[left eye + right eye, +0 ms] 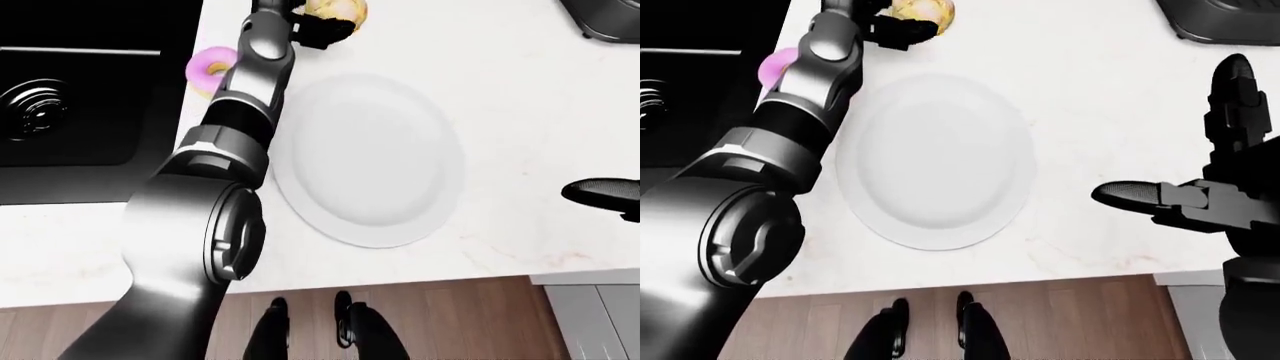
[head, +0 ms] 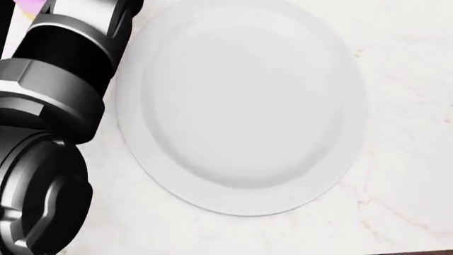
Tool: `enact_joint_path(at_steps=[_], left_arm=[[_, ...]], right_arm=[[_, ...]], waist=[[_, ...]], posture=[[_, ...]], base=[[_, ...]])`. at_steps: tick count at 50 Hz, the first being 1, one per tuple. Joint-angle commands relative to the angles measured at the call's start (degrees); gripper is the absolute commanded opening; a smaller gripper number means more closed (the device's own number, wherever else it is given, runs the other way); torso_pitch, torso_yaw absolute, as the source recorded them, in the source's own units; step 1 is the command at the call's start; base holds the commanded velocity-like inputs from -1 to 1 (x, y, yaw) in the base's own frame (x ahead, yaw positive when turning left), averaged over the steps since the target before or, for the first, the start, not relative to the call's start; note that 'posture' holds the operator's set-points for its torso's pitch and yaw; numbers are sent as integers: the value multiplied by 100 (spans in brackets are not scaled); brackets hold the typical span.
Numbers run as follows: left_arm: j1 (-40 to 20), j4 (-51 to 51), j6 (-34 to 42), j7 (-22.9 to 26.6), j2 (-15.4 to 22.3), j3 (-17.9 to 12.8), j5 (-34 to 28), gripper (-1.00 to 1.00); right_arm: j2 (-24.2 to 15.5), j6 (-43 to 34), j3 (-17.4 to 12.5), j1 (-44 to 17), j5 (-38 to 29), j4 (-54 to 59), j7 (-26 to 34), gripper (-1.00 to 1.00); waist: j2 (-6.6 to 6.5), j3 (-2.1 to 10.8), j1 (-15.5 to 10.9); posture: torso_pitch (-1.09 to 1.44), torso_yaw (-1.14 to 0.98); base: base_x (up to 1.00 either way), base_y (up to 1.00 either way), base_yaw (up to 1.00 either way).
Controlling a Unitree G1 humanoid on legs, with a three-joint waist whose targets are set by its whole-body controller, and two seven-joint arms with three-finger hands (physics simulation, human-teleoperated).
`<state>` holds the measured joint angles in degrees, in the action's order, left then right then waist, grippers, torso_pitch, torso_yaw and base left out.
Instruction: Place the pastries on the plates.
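My left hand (image 1: pixel 318 28) is clamped on the yellow pastry (image 1: pixel 337 9) just beyond the empty plate (image 1: pixel 368 159), my right hand (image 1: pixel 1200 199) spread idle; next, I judge, carry it onto the plate.

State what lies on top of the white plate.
Nothing lies on the plate; its whole face shows bare. The pink donut, partly hidden by the left arm, sits on the counter beside it.
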<state>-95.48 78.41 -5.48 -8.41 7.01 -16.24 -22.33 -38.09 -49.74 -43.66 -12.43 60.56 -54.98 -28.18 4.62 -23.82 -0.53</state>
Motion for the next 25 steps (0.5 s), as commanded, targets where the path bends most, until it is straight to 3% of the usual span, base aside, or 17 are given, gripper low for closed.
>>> enact_joint_path(at_steps=[1,17,21,22,23,25], left_arm=[[-91,10,1,83,-8,5,-8,-3],[-132,18,-99,39,-1,144,-446,-36],[-241,13,-142,40,51,128,-452,-58],[-270,10,-164,41,63,107,-429,-87],[-291,10,-163,55,73,113,-433,-100],[-323,8,-152,68,85,101,-411,-100]], right_arm=[[-113,154,-169,-48,4,-94,-8,100],[-280,153,-248,-70,186,-73,-107,100],[-246,182,-177,-60,124,-85,-109,100],[-245,178,-171,-61,126,-99,-113,100],[-236,177,-172,-60,134,-107,-118,100],[-223,177,-165,-54,125,-117,-123,100]], waist=[[47,197,-6],[70,186,-12],[77,177,-5],[80,171,-5],[82,164,-5],[84,147,-4]], posture=[[86,0],[86,0],[86,0],[86,0],[86,0],[86,0]], base=[[0,0,0],[0,0,0],[0,0,0],[0,0,0],[0,0,0],[0,0,0]])
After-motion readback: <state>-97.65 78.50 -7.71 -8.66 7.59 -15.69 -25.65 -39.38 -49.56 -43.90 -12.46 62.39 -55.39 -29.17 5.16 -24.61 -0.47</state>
